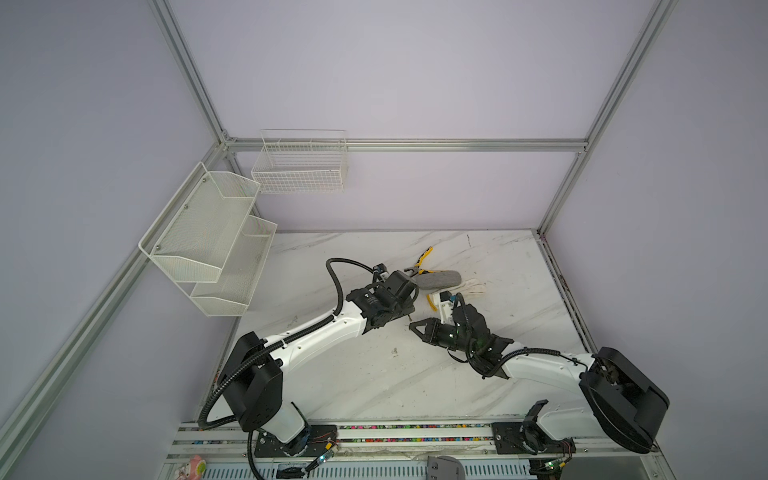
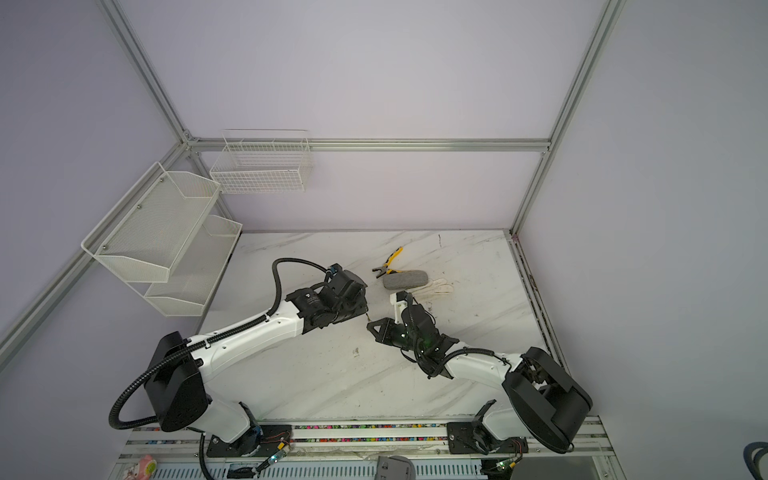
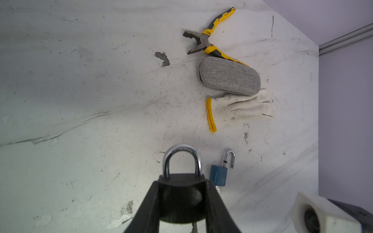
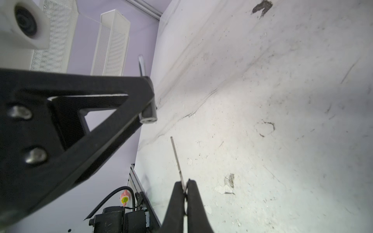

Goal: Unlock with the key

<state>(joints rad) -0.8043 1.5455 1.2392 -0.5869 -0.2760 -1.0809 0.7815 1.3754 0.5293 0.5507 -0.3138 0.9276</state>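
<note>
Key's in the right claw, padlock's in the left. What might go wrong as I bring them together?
1. The right claw pinches the key only at its end, so the blade may pivot or slip if it meets the keyway off-line.
2. The left claw holds the padlock by its rounded body; a sideways push could twist it in the grip.

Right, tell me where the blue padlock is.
The blue padlock lies on the table in the left wrist view, beside the black padlock in the left gripper, near the white glove.
</note>
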